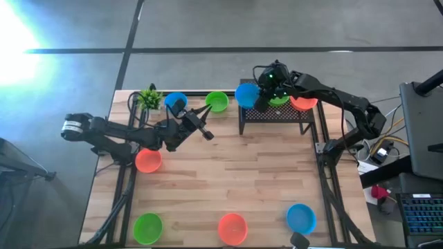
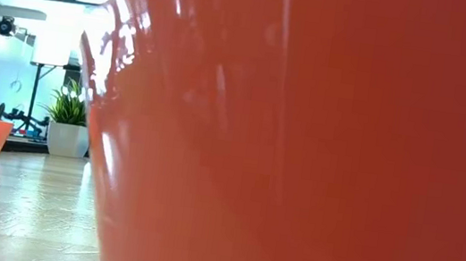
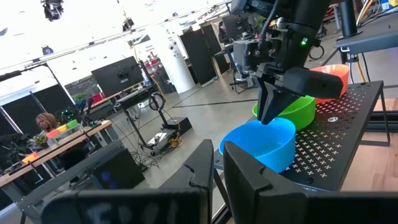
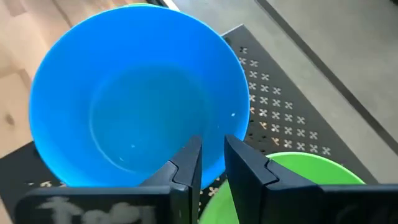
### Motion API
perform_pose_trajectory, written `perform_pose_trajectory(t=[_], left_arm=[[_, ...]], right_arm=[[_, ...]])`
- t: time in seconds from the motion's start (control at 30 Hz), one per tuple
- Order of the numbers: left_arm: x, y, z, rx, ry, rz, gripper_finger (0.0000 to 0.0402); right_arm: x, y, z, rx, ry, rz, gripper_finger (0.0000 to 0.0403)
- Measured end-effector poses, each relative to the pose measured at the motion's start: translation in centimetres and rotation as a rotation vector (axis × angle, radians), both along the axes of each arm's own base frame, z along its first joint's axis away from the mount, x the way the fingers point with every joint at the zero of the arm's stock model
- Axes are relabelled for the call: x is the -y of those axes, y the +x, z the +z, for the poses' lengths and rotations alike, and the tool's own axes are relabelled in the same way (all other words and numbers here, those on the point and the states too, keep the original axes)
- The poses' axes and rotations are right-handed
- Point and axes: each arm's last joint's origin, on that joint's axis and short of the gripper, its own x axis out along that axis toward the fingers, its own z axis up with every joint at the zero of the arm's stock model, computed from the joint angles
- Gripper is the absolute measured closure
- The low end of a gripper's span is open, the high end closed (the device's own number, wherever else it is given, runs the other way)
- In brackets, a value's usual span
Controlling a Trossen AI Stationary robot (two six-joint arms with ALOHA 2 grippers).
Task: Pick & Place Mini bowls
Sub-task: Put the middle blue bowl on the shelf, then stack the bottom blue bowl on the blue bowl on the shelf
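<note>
Mini bowls matter here: the glossy blue plastic bowl (image 4: 140,93) sits at the left edge of the black perforated metal rack (image 1: 277,114), the right gripper (image 4: 211,158) closing near its rim from above, while the left gripper (image 1: 201,128) waits over the table, fingers slightly parted.

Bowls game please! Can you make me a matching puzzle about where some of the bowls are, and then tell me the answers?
Things:
1. Blue bowl below the right gripper
2. Green bowl
3. Orange bowl
4. Second blue bowl

Places:
A. Beside the little plant
B. At the edge of the black rack
C. Front left corner of the table
D. Under the left arm

Pairs: 1-B, 2-C, 3-D, 4-A
</note>
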Motion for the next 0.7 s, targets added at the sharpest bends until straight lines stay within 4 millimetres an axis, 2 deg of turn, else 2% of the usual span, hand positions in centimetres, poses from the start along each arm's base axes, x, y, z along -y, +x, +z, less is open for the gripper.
perform_pose_trajectory(t=[0.23,0.4,0.53,0.7], left_arm=[[0.0,0.0,0.0,0.000,0.000,0.000,0.0369],[0.0,0.0,0.0,0.000,0.000,0.000,0.0369],[0.0,0.0,0.0,0.000,0.000,0.000,0.0369],[0.0,0.0,0.0,-0.001,0.000,0.000,0.0369]], right_arm=[[0.0,-0.1,0.1,-0.015,-0.010,-0.005,0.0341],[-0.7,-0.5,2.0,-0.022,0.008,0.013,0.0344],[-2.3,-0.9,3.8,-0.035,0.018,0.052,0.0345],[-5.6,-1.3,5.3,-0.025,0.017,0.130,0.0352]])
